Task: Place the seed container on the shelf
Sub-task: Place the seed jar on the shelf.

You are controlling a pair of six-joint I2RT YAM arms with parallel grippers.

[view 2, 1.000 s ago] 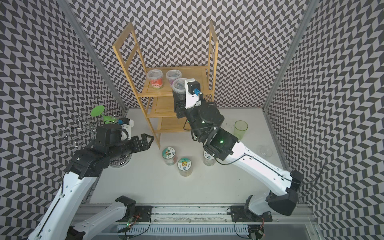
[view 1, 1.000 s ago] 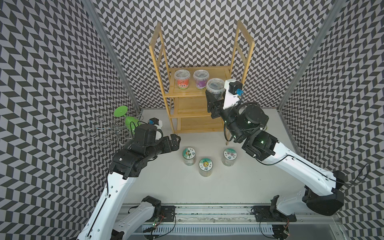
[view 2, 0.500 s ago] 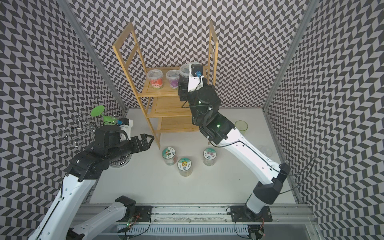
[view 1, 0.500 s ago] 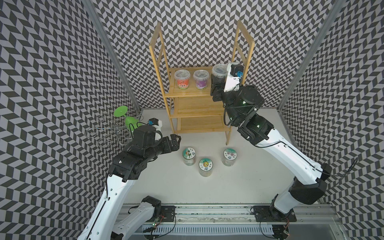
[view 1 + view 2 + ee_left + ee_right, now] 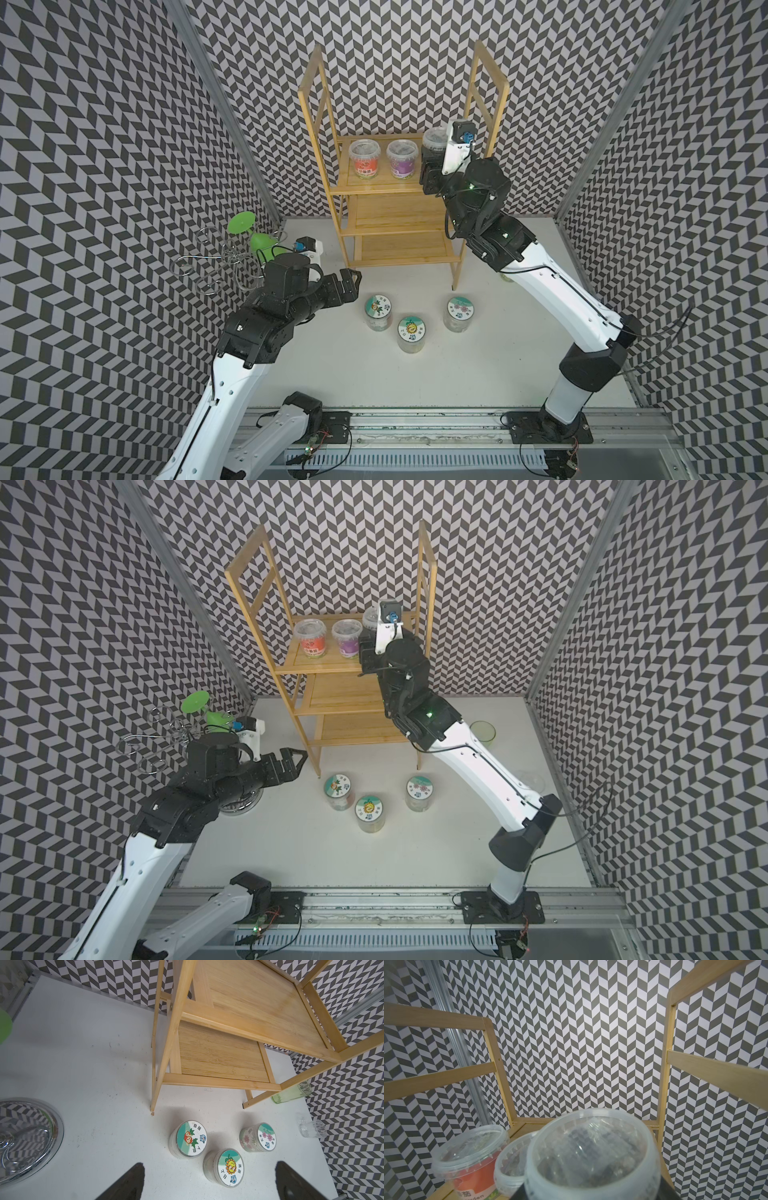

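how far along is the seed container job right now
Done: red-labelled tub and purple-labelled tub stand on the top board of the shelf. In hand: right gripper shut on a third tub beside them, over that board, not released. Remaining: let go, withdraw; three jars stand on the table, left gripper open nearby.

We see the seed container [image 5: 591, 1157] close up, clear lid, dark contents | just beside it a second tub [image 5: 510, 1159], then a red-labelled tub [image 5: 467, 1159], both on the shelf [image 5: 716, 1072] board | chevron wall [image 5: 581, 1043] behind
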